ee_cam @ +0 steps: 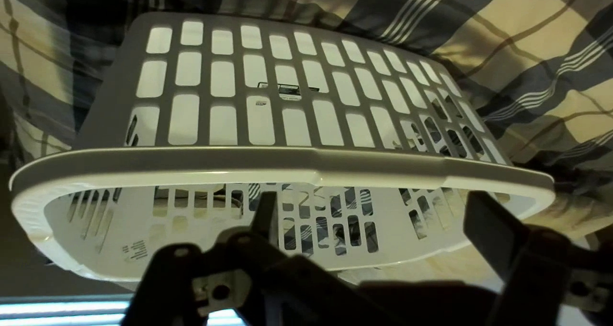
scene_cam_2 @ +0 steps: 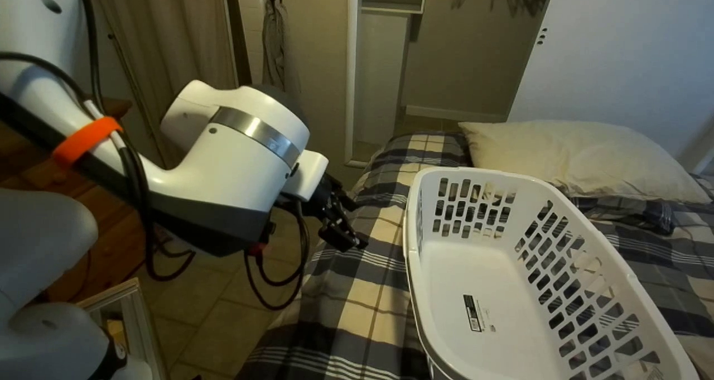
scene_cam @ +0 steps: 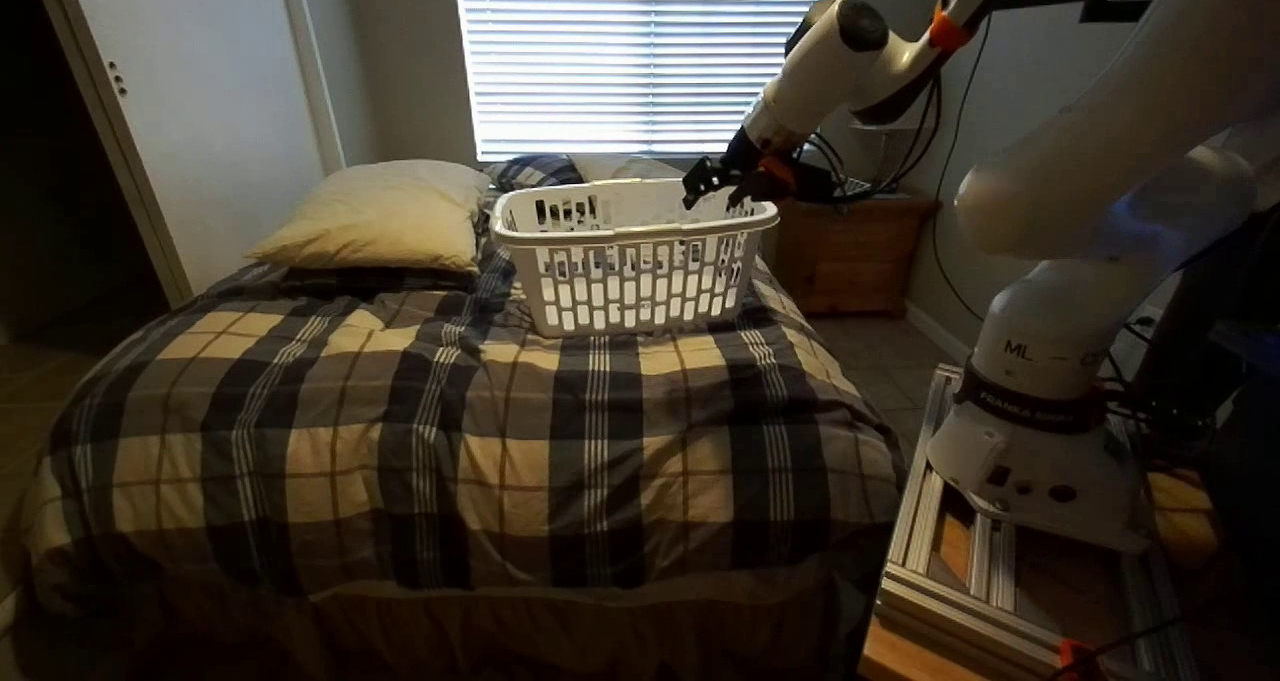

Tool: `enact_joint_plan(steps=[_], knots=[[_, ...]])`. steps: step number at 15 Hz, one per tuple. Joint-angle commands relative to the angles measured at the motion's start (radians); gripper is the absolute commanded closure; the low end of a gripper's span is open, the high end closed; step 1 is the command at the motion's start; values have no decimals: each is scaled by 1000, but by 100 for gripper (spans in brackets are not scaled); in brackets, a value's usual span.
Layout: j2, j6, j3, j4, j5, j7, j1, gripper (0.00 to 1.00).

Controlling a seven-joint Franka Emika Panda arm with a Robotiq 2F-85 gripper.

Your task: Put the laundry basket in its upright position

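The bed [scene_cam: 350,461] is spread below the gripper [ee_cam: 372,206], and by it alone the basket [scene_cam: 640,232] appears to be carried, near the gripper but with its bottom [scene_cam_2: 491,274] lower down. It is set on that bottom with its open side turned up, so the upright position asked for can be judged reached; by so broad a base it is presumably steadied on a soft surface. It is moulded in white, rounded at the corners, edged with a thick rim [ee_cam: 287,161] and slotted in rows through its walls [ee_cam: 119,91]. Beyond it from the gripper a pillow [scene_cam_2: 580,151] is laid, probably for sleeping on rather than as a prop. The gripper itself is held wide, with nothing clasped and the rim not touched; it is perhaps set apart so that the basket is not tipped. On the inside of the bottom, past the wall nearest the gripper, a small label [scene_cam_2: 473,313] is stuck.
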Motion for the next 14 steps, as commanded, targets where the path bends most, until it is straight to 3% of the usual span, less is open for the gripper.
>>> enact_joint_plan(steps=[1,2,3,4,14], knots=[[-209,153,225,-7,-5,38,-246,0],[-264,214,272,13,-18,80,-293,0],[-117,119,185,5,0,11,-197,0],[-150,137,211,8,0,17,-226,0],[-123,126,196,4,0,15,-209,0]])
